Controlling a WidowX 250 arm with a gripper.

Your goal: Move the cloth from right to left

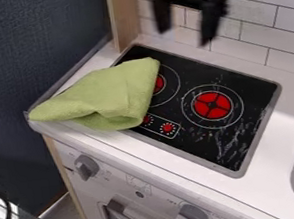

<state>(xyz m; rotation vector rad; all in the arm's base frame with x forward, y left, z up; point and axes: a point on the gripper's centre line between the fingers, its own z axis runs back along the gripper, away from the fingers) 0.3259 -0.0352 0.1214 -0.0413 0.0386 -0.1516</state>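
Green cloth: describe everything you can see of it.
The cloth is light green and looks soft, loosely folded and rumpled into a low heap. Its right part lies on the black stovetop, partly covering the left burner; its left part rests on the white counter, tapering to a corner at the counter's left end. The gripper isn't touching it.

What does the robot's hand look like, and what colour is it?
The robot's gripper is black. It has two long, chunky fingers that get narrower toward their tips, with a dark bar running across between them higher up. I can't make out any markings or cables on it.
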